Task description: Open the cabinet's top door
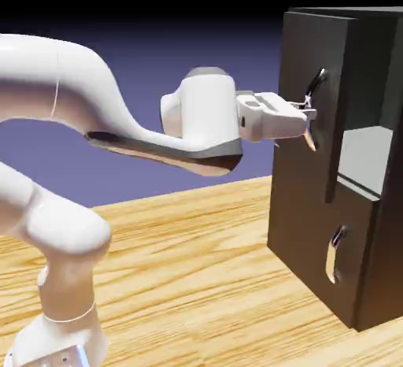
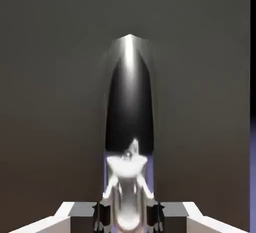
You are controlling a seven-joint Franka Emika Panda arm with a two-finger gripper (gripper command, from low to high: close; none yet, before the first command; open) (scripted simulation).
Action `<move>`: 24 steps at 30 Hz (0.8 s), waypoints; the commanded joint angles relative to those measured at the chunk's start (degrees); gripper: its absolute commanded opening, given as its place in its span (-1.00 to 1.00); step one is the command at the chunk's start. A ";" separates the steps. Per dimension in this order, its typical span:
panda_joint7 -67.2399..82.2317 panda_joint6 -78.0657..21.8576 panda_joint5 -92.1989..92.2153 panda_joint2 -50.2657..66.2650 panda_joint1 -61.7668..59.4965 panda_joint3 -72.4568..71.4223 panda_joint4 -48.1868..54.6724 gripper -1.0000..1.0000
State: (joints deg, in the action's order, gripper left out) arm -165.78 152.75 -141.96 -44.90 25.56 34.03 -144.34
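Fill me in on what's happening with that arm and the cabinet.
The white robot arm has its gripper on the curved silver handle of the top door of the dark cabinet. In the hand view the handle sits between the jaws, which look closed on it. The top door stands slightly ajar, showing light grey interior. The lower door looks shut.

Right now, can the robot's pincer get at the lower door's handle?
Probably not yet: the pincer is closed on the top door's handle. The lower handle sits unblocked below, so it could after letting go.
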 commanded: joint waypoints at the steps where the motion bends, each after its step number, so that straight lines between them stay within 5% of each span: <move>1: 0.02 -0.49 1.49 -0.16 -2.00 -2.08 -0.92 -1.00; 11: 9.75 -13.23 24.79 -8.61 -12.42 -20.85 -12.15 -1.00; 24: 16.68 -39.31 56.79 -12.42 -11.40 -46.25 -15.52 -1.00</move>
State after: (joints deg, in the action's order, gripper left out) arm -149.12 113.50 -85.24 -57.32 14.14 -12.21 -159.85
